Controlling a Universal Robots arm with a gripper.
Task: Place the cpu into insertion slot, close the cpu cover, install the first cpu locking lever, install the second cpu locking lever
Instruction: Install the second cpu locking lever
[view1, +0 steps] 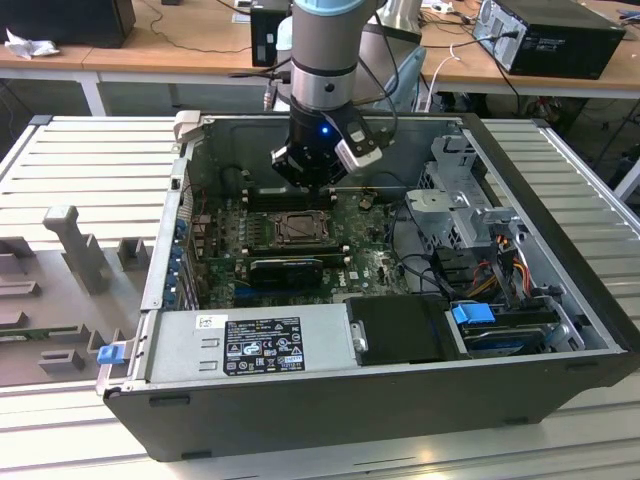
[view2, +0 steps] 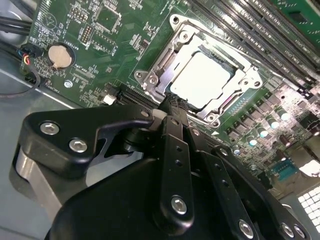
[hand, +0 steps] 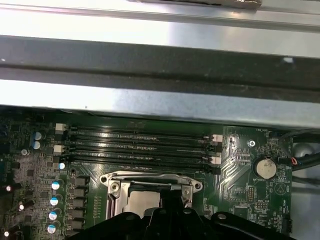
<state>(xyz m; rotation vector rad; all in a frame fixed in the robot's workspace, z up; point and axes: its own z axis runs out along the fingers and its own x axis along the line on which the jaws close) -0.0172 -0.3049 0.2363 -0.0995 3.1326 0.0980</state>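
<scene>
The cpu (view2: 200, 77) lies in the insertion slot (view2: 143, 76), its pale top showing bright. The cpu cover (view2: 172, 52) lies flat over it, framing it through its window. My gripper (view2: 172, 103) is shut, with its black fingertips together at the slot's near edge; whether they pinch a lever I cannot tell. In the exterior view the gripper (view1: 312, 182) hangs just above and behind the insertion slot (view1: 298, 228), inside the open computer case. The first wrist view has the cover (hand: 150, 179) and the cpu (hand: 140, 202) right by the gripper (hand: 172, 199).
Long black memory slots (hand: 140, 142) run beside the socket, under the case wall (hand: 150, 60). A coin battery (view2: 60, 54) sits on the green board. A black finned card (view1: 285, 270), the power supply (view1: 250, 345), a drive cage (view1: 460, 205) and cables (view1: 430, 255) crowd the case.
</scene>
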